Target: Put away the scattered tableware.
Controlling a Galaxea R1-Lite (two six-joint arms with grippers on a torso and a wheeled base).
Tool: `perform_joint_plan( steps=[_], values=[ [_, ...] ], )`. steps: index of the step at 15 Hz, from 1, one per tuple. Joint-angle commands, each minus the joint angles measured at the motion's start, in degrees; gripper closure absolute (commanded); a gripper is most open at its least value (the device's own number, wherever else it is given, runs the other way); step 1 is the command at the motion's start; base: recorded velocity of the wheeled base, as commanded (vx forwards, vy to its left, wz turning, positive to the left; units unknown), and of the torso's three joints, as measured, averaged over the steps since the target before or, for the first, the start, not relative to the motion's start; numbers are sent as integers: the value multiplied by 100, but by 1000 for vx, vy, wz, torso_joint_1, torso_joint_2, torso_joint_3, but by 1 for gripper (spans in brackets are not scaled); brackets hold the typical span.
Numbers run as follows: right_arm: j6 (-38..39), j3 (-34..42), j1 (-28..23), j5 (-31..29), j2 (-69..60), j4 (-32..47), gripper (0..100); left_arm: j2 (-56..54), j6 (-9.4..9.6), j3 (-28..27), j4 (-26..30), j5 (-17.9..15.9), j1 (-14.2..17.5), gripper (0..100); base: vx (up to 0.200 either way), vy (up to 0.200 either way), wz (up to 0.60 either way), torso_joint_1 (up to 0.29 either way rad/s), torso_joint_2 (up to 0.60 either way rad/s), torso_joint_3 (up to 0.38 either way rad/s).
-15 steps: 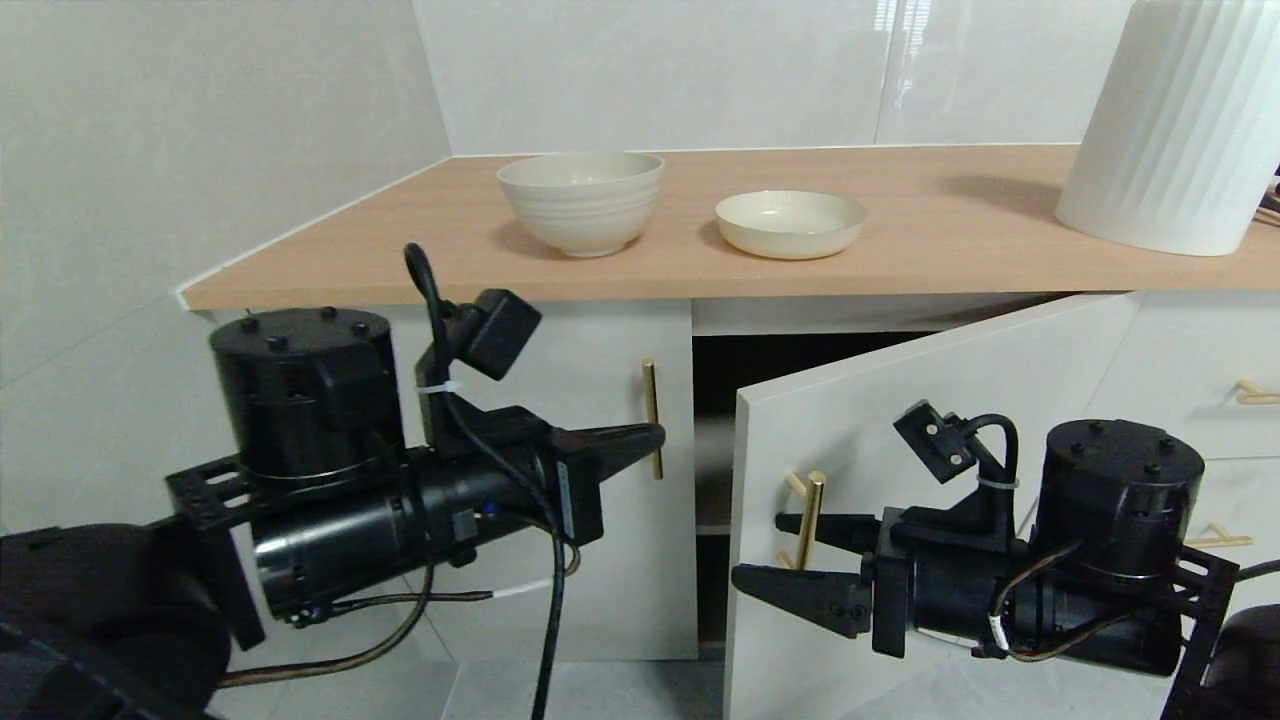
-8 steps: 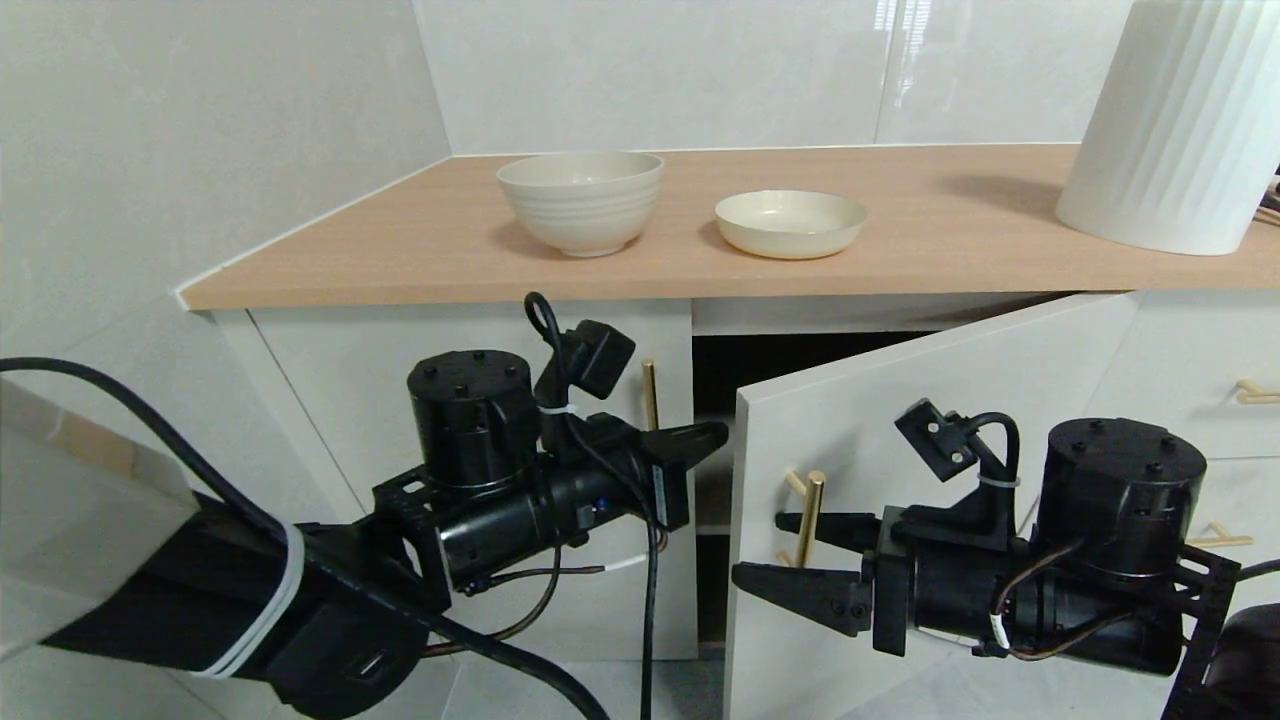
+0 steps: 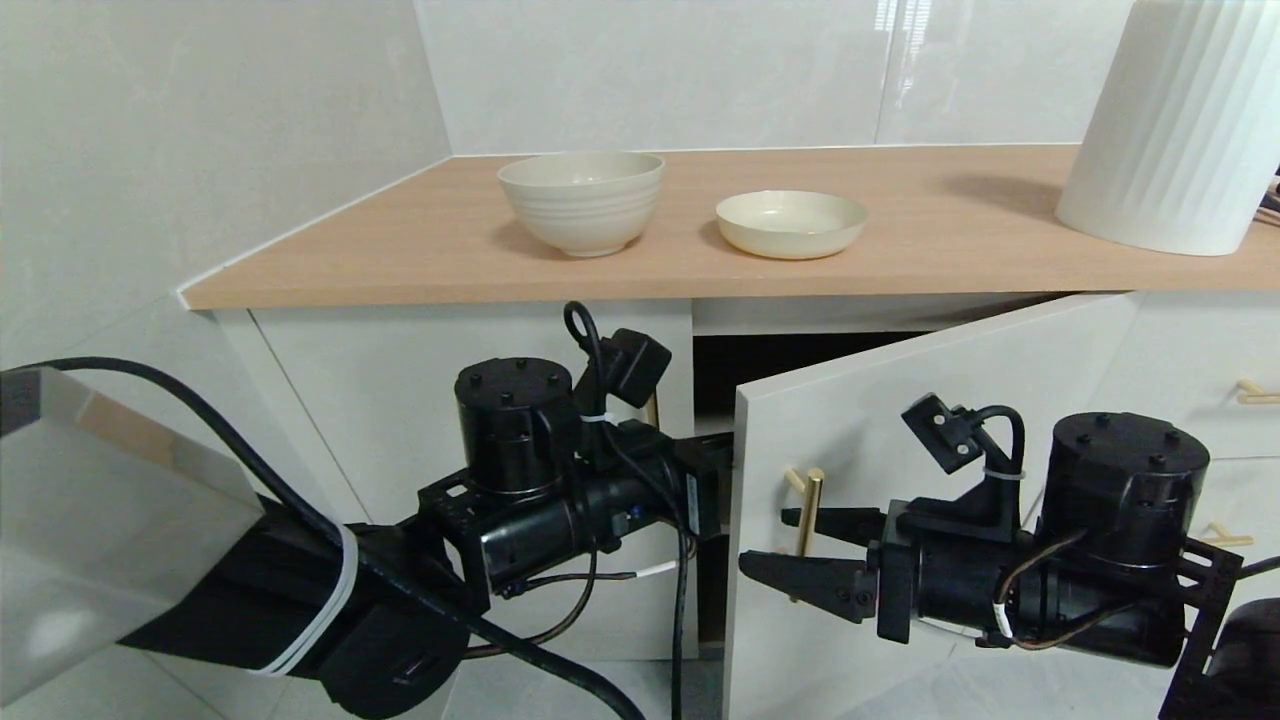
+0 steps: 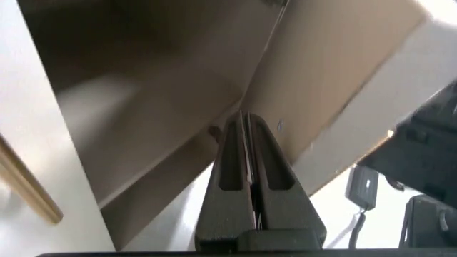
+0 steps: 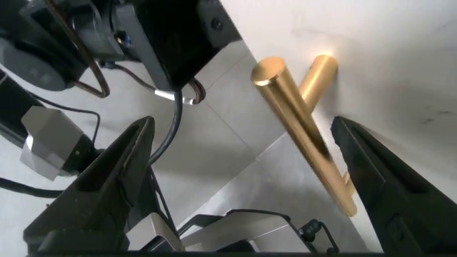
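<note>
Above the open cabinet (image 3: 900, 400) sat a ribbed bowl (image 3: 581, 200) and shallow dish (image 3: 790, 222), while the clenched left gripper (image 4: 245, 132) pointed inside and the released right gripper (image 3: 765, 541) straddled its handle (image 3: 808, 510).

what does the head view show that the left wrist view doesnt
Head view adds the bowl and dish on the counter, and the right tool open around the handle on the open door. Left wrist view adds the shelf inside the cupboard and the left tool, shut. Both share that open door.
</note>
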Motion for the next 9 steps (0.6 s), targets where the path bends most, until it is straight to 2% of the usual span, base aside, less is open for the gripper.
perform_joint_plan(
  steps=[1,2,6,9],
  values=[
    [-6,-3,-99,-10,35,-4,0,57,-3,-144,-9,-12,-120,100,0,0,0,0,0,0],
    [-41,-12,-222,-10,27,-4,0,30,-3,-126,-9,-12,-155,100,0,0,0,0,0,0],
    [-463,-73,-1233,-1,-26,22,0,13,-3,-100,-9,-12,-190,100,0,0,0,0,0,0],
    [-498,226,-1391,-10,-589,330,0,13,-3,-108,0,-12,-234,100,0,0,0,0,0,0]
  ],
)
